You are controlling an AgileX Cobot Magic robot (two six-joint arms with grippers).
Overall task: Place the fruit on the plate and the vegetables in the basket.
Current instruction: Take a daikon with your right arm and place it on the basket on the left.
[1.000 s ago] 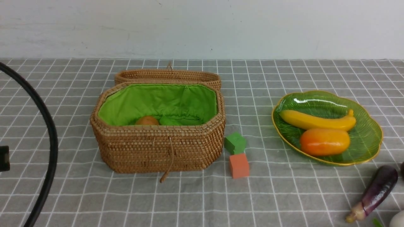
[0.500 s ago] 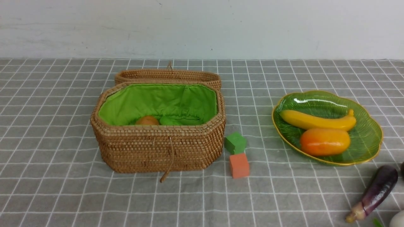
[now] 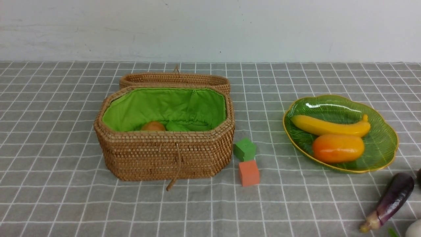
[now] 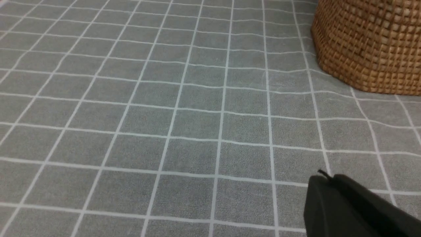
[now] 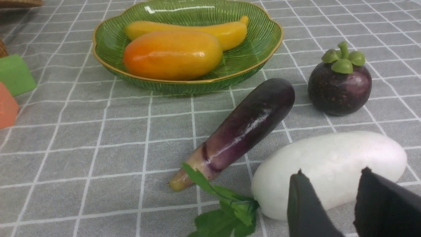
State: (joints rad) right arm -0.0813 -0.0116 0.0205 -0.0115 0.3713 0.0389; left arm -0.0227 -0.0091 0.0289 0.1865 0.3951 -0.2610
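Banana (image 3: pixel 330 126) & mango (image 3: pixel 338 148) on plate (image 3: pixel 381 141); potato (image 3: pixel 153 126) in open basket (image 3: pixel 164 154); eggplant (image 3: pixel 393 197), mangosteen (image 5: pixel 339 85), white veg (image 5: pixel 329 164) outside.

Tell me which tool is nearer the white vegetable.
Right. The right tool hangs just beside the white vegetable, fingertips apart in front of it. The left tool is low over the tablecloth on the far side of the basket from it.

The banana (image 3: pixel 329 126) and mango (image 3: pixel 338 148) lie on the plate (image 3: pixel 381 144), the basket (image 3: pixel 164 154) stands well left of it, and the eggplant (image 3: pixel 393 197) lies before its right edge.
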